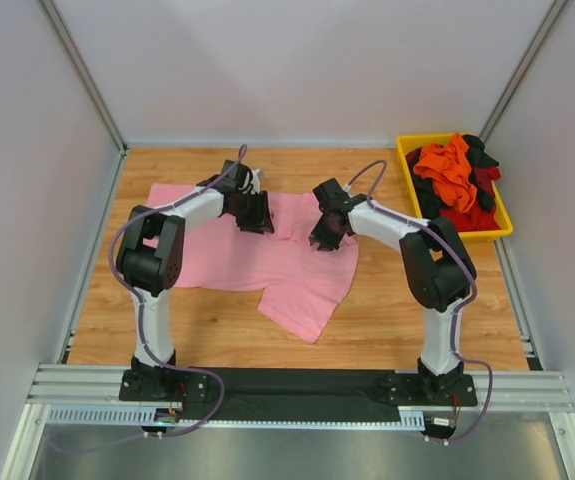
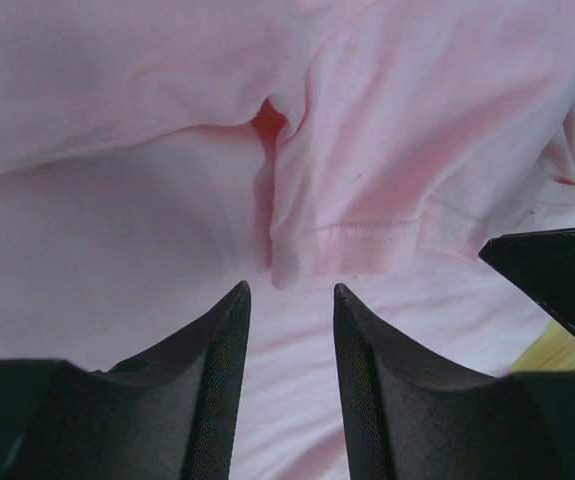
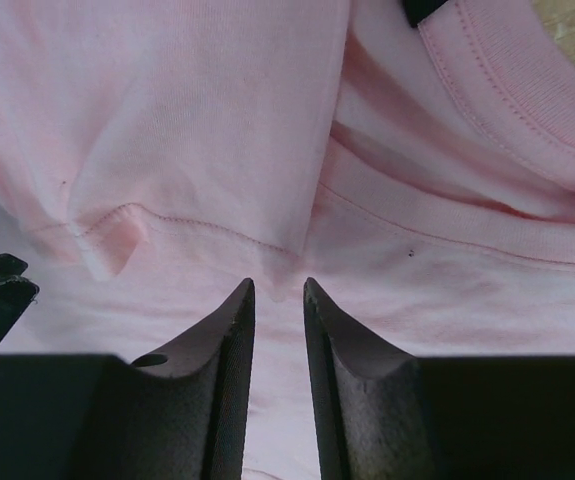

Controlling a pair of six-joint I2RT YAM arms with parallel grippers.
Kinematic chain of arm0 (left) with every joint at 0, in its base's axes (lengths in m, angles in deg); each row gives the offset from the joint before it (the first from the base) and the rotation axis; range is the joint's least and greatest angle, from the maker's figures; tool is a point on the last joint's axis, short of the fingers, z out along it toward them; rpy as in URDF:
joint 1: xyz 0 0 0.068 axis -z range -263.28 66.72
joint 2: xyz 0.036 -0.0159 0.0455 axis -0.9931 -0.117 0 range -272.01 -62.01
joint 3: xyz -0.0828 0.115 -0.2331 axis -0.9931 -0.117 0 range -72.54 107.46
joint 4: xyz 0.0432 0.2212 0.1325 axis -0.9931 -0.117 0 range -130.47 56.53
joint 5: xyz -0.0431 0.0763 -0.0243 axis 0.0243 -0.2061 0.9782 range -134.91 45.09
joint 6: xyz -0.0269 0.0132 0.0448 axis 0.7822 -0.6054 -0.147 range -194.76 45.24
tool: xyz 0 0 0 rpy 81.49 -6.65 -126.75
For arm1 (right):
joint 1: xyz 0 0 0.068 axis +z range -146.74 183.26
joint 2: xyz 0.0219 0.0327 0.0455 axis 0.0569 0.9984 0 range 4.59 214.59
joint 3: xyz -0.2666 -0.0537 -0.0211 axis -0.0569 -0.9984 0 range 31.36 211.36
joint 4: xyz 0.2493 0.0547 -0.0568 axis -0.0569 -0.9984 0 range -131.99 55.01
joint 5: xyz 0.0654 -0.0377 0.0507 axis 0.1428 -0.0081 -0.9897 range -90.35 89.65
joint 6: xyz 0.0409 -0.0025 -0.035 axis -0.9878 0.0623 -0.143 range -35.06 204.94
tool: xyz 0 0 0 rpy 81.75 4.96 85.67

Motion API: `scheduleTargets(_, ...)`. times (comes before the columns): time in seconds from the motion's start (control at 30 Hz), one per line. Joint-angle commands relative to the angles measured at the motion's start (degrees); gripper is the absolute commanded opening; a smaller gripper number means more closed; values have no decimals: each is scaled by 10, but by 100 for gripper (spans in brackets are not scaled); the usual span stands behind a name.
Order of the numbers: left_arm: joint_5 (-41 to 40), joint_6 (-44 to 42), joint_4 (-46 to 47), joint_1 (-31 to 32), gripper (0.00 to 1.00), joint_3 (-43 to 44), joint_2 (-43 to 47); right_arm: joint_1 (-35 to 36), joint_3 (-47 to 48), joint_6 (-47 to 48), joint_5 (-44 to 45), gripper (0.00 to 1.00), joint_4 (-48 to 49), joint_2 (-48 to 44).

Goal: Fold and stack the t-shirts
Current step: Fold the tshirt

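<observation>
Left gripper [image 2: 289, 292] and right gripper [image 3: 279, 287], jaws parted, empty; pink t-shirt [image 1: 227, 258] hem [image 2: 357, 238] just ahead of tips; I risk pinching extra layers, spoiling the fold.

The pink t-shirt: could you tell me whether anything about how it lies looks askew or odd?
Yes. The pink t-shirt lies crooked, not flat: one flap is doubled over its middle, the stitched hem is rumpled, and a corner juts out toward the near side.

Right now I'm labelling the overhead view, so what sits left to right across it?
Black left gripper → black right gripper → yellow plastic bin, heaped with orange, red and black cloth t-shirts.
</observation>
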Motion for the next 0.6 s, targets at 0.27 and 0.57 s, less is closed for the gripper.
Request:
scheduleTargets(0.27,4,-2,2,5,40,27,-30,6,15,-25,18,27,10,20)
scheduleTargets(0.57,18,4,-13,5,33,52,-45,6,-2,-11,31,16,29,11)
